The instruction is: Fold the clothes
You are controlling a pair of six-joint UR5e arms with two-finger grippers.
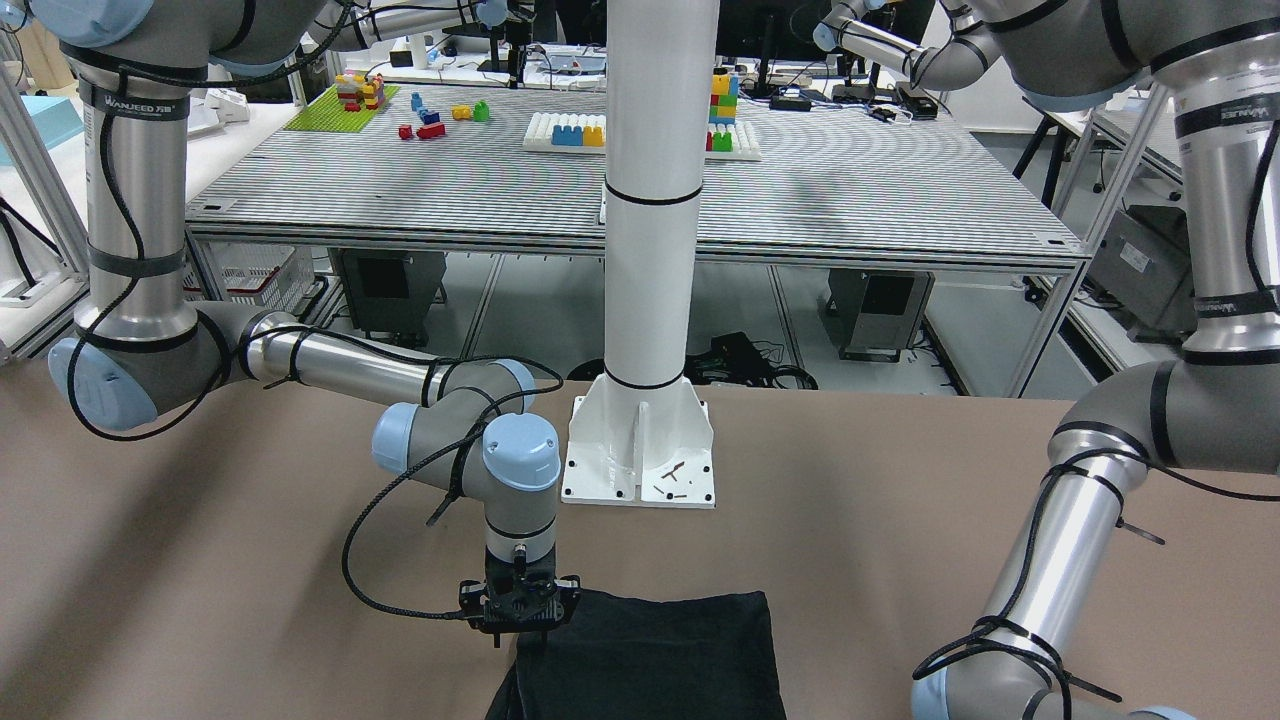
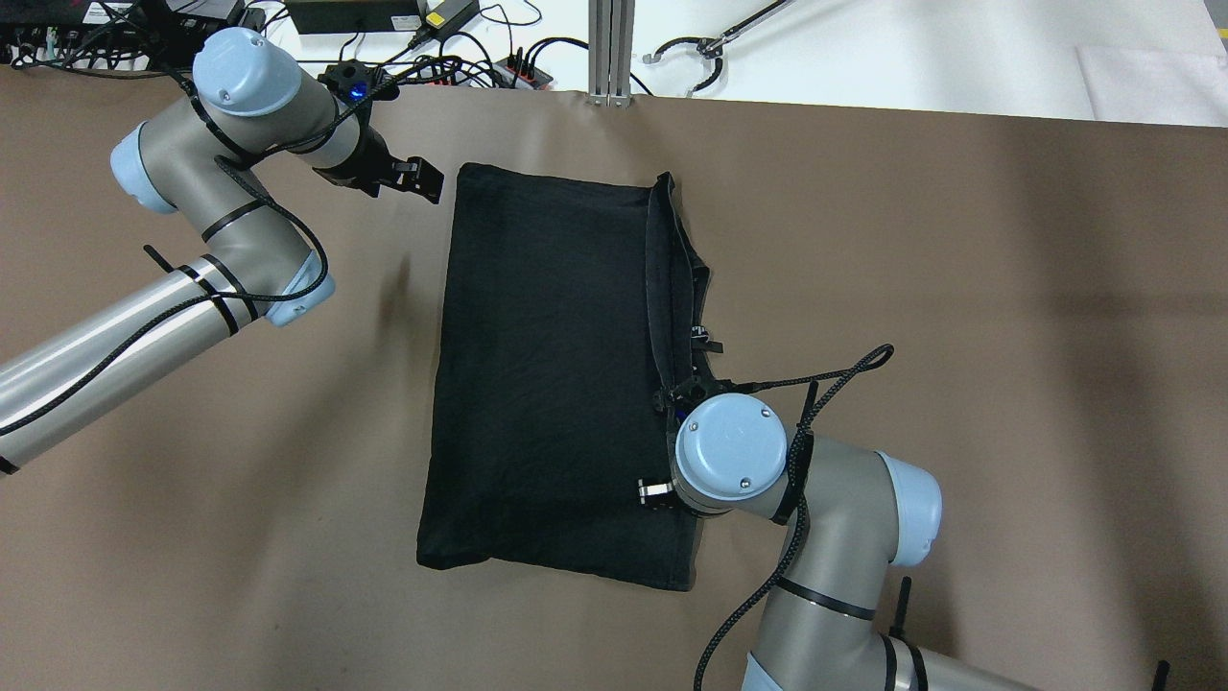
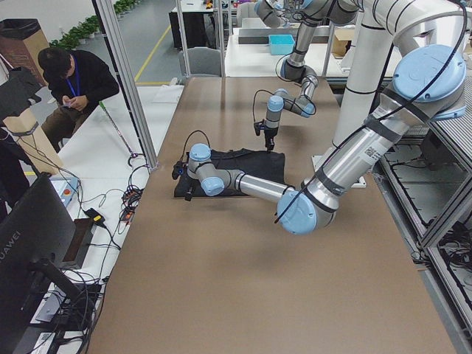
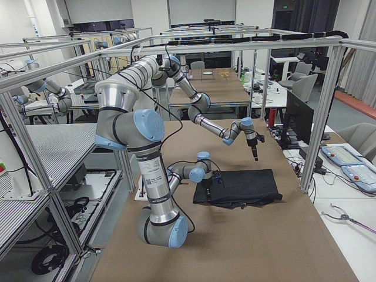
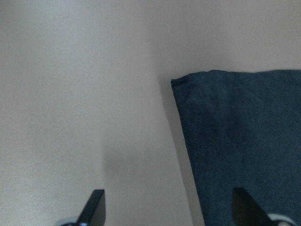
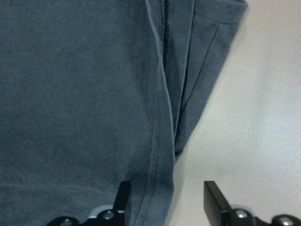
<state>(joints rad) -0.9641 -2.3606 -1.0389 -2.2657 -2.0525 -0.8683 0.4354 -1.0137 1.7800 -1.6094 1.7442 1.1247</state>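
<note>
Right gripper (image 6: 167, 201): jaws spread, set astride the layered, stitched side edge of the garment (image 2: 552, 384); nothing is grasped. The garment is black, folded to a flat rectangle and laid mid-table. Left gripper (image 5: 170, 209): released, held just beside the garment's far corner. Table (image 2: 959, 288): covered in plain brown. Coloured blocks (image 1: 430, 115) are seen on a slatted bench (image 1: 800, 190) behind. "HUAWEI" is read on a monitor (image 3: 33, 236).

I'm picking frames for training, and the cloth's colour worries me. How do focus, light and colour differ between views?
Overhead exterior: sharp, evenly lit, garment reads black, faint shadow on the table. Left wrist view: soft, table washed pale, garment bluish. Right wrist view: same blue cast, seams legible. Front-facing: moiré rings on the ribbed bench behind.
</note>
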